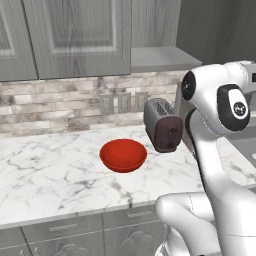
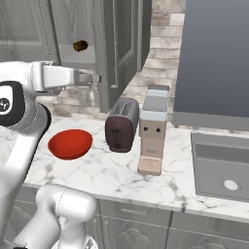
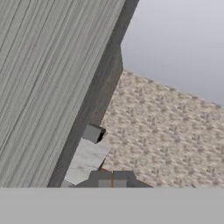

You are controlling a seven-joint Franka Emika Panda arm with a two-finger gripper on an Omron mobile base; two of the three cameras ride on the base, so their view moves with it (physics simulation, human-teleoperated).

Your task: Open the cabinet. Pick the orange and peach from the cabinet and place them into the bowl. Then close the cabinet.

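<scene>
In the left base view, the thing nearest to you was the white arm [image 1: 220,165], which rose from the lower right and covered part of the marble counter [image 1: 50,170]. Behind it, the red bowl [image 1: 123,155] sat on the counter with nothing visible in it, and the dark toaster [image 1: 163,125] stood just beside it on the right. Above the brick backsplash, you saw the cabinet [image 1: 75,35] with its panelled door facing the camera.

In the right base view, the arm came from the lower left, and the gripper [image 2: 96,78] reached to the edge of the cabinet door [image 2: 114,48], which stood swung out towards you. A small dark brown object [image 2: 80,46] lay on the shelf inside. The bowl was below the hand on the counter, the toaster was to its right, then a tall grey appliance [image 2: 153,133], and the sink [image 2: 223,165] was further right.

In the hand view, the fingertips [image 3: 112,181] were pressed together, with nothing between them. The wood-grain door panel was on the left and the brick wall on the right.
</scene>
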